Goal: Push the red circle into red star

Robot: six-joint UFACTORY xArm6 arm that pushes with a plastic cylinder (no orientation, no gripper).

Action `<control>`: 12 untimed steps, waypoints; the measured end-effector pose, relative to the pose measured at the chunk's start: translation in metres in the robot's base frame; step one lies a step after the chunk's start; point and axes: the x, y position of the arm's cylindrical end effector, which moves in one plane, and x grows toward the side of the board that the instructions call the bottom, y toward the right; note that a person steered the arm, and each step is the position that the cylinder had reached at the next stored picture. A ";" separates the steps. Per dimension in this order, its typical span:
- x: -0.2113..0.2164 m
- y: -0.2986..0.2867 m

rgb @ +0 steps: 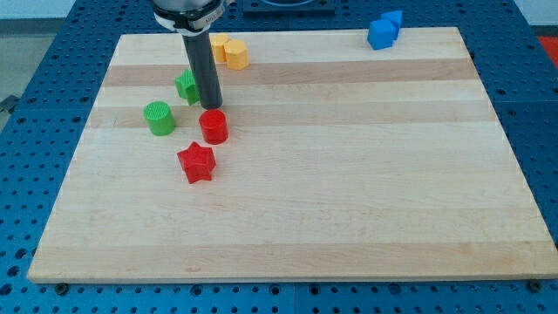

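Dark and straight, the rod comes down from the view's top and ends at my tip (210, 106), which has no jaws to part or close; it is 1 plain end on the wooden board (349, 201). My tip stands at the upper edge of the red circle (214, 126), touching it or very nearly so; I cannot tell which. The red circle is a short upright cylinder, round from above, so it has no long axis across the board and points no particular way; its flat face looks up. Just below it and slightly toward the view's left lies the red star (196, 162), near but apart from the circle, with a thin strip of wood between the 2. The star lies flat, 1 point aimed toward the view's top.

Beside the rod on the view's left, partly hidden behind it, sits a green star. Farther left and a little lower is the green circle (159, 118), also an upright cylinder. Behind the rod, near the board's top edge, 2 yellow blocks (229, 51) sit touching. At the top right edge, well apart from the rest, 2 blue blocks (384, 30) sit together.
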 end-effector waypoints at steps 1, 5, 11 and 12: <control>0.022 0.000; 0.059 -0.034; 0.050 0.044; 0.036 0.064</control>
